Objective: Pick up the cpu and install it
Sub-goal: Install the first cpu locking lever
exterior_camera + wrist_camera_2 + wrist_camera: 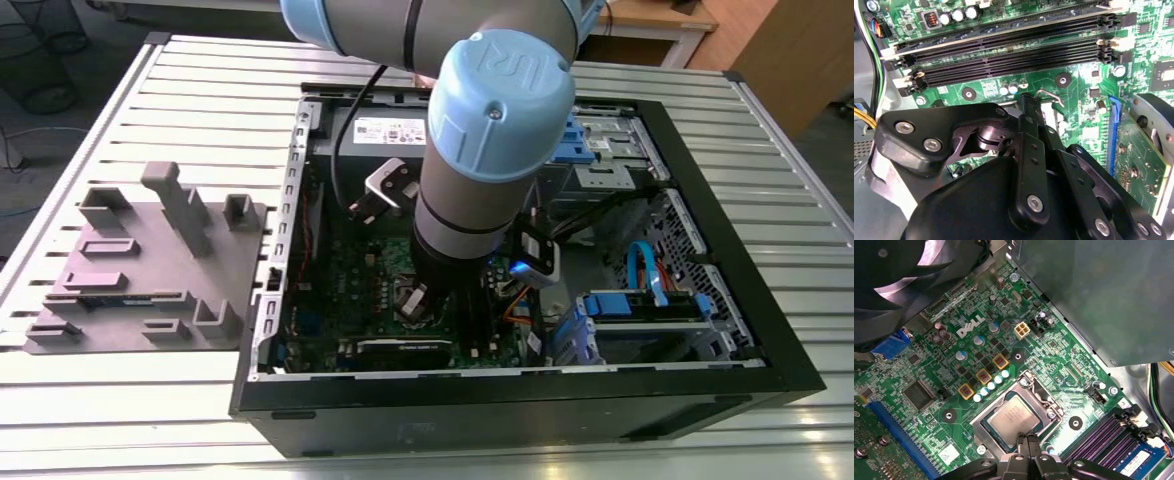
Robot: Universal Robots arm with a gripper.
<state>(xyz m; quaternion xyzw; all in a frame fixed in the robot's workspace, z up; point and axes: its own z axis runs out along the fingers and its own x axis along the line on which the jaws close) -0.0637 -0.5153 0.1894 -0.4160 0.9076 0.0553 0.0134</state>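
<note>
Arm (467, 190) lowered into open computer case (721, 330) lying on slatted table (160, 370). Cpu (1015, 418) seen in first wrist view seated flat inside socket frame (1046, 405) on green motherboard (954, 365), silver top exposed. Pincer (1025, 440) positioned just over cpu's near edge, fingertips (1020, 441) drawn together, nothing held; contact with chip cannot be told. Empty memory slots (1004, 45) visible beyond pincer linkage in second wrist view. Grey parts holder (147, 270) placed beside case, on exterior view's left.
</note>
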